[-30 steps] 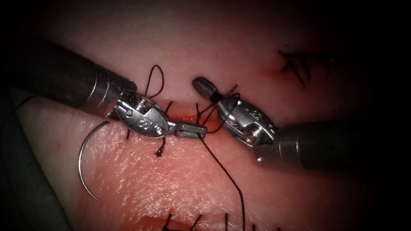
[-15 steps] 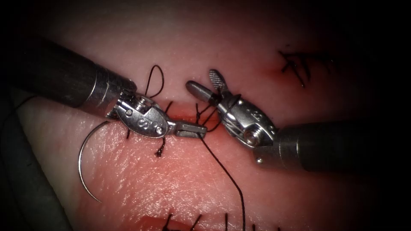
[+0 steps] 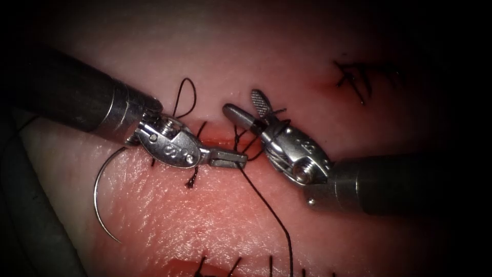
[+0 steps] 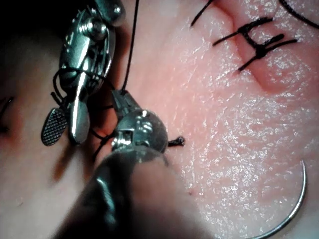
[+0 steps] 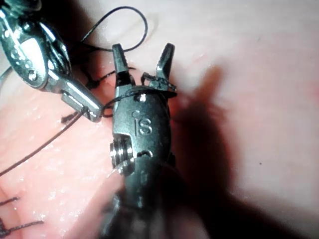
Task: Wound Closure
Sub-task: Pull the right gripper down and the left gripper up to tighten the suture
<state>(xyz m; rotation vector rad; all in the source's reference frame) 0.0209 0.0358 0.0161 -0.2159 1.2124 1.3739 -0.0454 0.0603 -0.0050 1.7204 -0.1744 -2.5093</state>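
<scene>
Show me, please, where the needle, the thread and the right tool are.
needle [image 3: 97,197]: endoscope view, mid-curve, lying free on the tissue.
thread [image 3: 269,205]: endoscope view, strand below the left tool.
right tool [image 3: 246,106]: endoscope view, between its open jaws.

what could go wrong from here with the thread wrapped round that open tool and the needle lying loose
The thread is looped round the right hand, whose jaws stand open; the loops could slip off or snag. The left hand is shut on the thread beside the cut; a hard pull might fray it or tear the tissue. The needle lies free on the tissue left of the cut, held by neither hand, and could get dragged.
</scene>
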